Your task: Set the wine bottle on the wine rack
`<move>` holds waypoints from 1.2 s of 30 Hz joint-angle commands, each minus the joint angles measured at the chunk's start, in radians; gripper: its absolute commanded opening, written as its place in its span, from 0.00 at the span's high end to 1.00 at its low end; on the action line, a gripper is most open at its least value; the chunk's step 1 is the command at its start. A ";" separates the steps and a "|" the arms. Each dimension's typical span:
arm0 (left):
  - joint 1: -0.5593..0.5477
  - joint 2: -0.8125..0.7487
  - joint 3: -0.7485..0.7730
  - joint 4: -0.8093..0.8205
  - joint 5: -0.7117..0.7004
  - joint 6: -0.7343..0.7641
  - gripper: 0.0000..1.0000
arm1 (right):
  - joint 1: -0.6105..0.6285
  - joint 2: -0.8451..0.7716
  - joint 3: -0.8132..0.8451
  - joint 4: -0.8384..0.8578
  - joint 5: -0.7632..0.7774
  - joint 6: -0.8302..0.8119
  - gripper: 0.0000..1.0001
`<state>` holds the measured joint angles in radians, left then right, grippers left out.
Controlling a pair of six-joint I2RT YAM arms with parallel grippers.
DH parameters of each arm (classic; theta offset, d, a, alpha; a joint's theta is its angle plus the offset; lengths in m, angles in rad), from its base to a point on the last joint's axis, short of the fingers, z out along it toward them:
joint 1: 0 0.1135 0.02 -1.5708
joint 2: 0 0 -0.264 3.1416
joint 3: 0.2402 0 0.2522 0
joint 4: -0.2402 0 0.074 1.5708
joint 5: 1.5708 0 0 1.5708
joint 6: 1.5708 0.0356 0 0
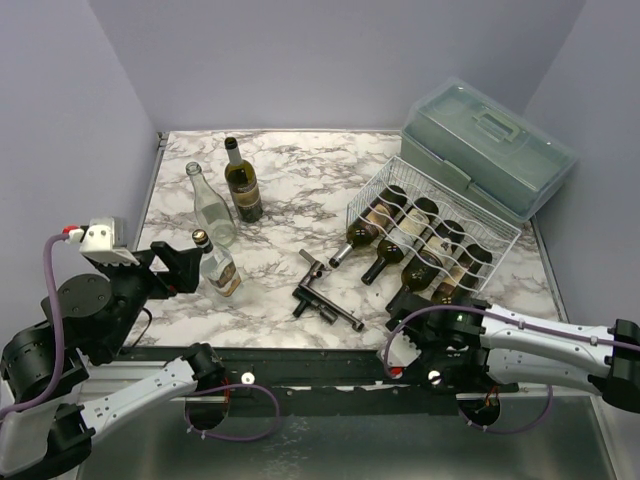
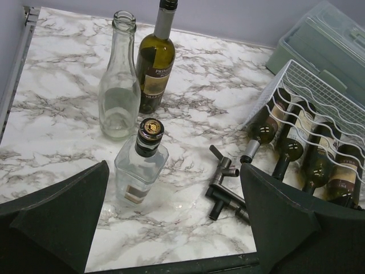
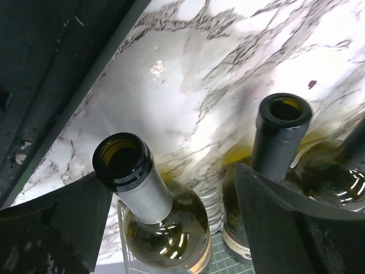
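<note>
L wrist view crops wine rack at pic edge.

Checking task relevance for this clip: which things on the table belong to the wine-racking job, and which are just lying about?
Job: wine rack; four bottles lying in it.
Lying about: plastic box; clear empty bottle; standing green bottle; small capped bottle; black metal tool.

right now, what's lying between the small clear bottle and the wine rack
A dark metal tool lies flat on the marble table between the small clear bottle and the wine rack. Top and left wrist views show it.
</note>
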<state>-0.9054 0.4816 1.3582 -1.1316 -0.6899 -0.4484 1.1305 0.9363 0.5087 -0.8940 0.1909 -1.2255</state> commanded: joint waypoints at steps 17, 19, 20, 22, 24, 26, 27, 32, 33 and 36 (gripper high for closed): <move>-0.006 0.095 0.045 -0.024 -0.041 -0.047 0.01 | 0.091 -0.093 0.025 -0.053 -0.197 0.057 0.36; -0.006 0.090 0.040 -0.024 -0.042 -0.050 0.01 | 0.091 -0.094 0.007 -0.048 -0.147 0.052 0.45; -0.006 0.086 0.038 -0.024 -0.041 -0.050 0.01 | 0.091 -0.094 -0.001 -0.048 -0.128 0.051 0.48; -0.006 0.083 0.033 -0.023 -0.040 -0.042 0.01 | 0.091 -0.089 -0.013 -0.042 -0.101 0.049 0.52; -0.006 0.081 0.033 -0.026 -0.041 -0.032 0.01 | 0.091 -0.082 -0.018 -0.037 -0.089 0.055 0.55; -0.006 0.082 0.036 -0.030 -0.043 -0.022 0.01 | 0.091 -0.068 -0.019 -0.033 -0.081 0.057 0.58; -0.006 0.082 0.037 -0.030 -0.043 -0.017 0.01 | 0.091 -0.060 -0.022 -0.033 -0.072 0.054 0.60; -0.007 0.073 0.036 -0.030 -0.046 0.000 0.01 | 0.091 -0.032 -0.033 -0.015 0.004 0.057 0.76; -0.007 0.071 0.033 -0.030 -0.045 0.003 0.01 | 0.091 -0.028 -0.041 -0.012 0.024 0.056 0.79; -0.006 0.061 0.024 -0.030 -0.046 0.011 0.01 | 0.091 -0.022 -0.071 -0.006 0.071 0.057 0.86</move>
<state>-0.9054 0.5644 1.3857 -1.1530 -0.7086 -0.4644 1.2179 0.9035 0.4812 -0.9146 0.1532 -1.1717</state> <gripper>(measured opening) 0.988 0.349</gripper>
